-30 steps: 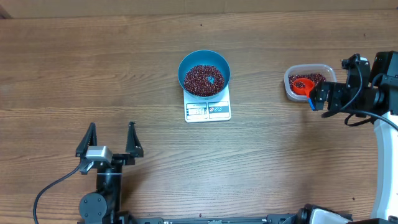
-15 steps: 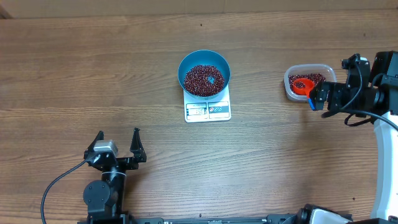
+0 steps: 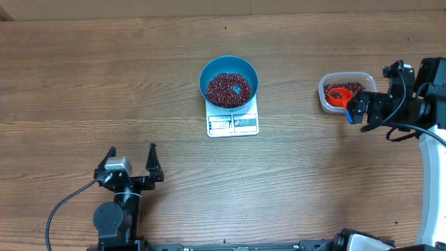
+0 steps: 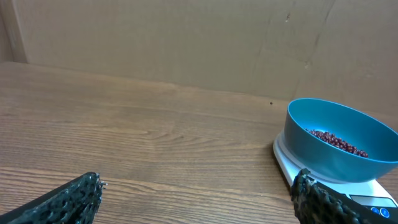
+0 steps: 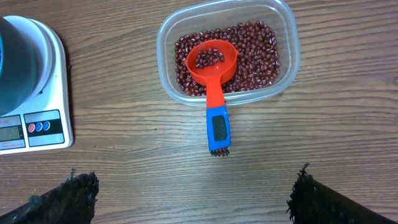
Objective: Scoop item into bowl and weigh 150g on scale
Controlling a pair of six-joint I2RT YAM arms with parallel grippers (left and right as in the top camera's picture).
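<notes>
**A:** Overhead first. What have you got?

**B:** I see the blue bowl [image 3: 207, 77] sitting on the white scale [image 3: 233, 124], middle of the table [image 3: 104, 70]. The beans [image 3: 224, 90] cover most of the bowl's bottom. Clear tub [image 3: 367, 78] is well off to the right with more beans in it. Orange-red scoop [image 3: 339, 95] lies in the tub, blue handle end pointing out toward the right hand [image 3: 357, 109].

**A:** Hands?

**B:** Left hand [image 3: 132, 149] is near the front edge, well apart from the scale, spread wide, holding nothing. Right hand is just beside the tub. From above I cannot tell whether it touches the handle.

**A:** Left wrist?

**B:** Both fingers [image 4: 68, 199] sit at the bottom corners, wide apart, bare table between them. Bowl on the scale is at far right, beans low inside, well under the rim.

**A:** Right wrist?

**B:** That clears it up. Fingers [image 5: 65, 199] are spread at the bottom corners, nothing between them, apart from the scoop. So the right hand is open and empty. Scoop cup rests on the tub's beans with a few beans in it. The handle crosses the rim, blue end outside the tub. Scale corner and bowl edge show at far left. Display is too small for me to read.
</notes>
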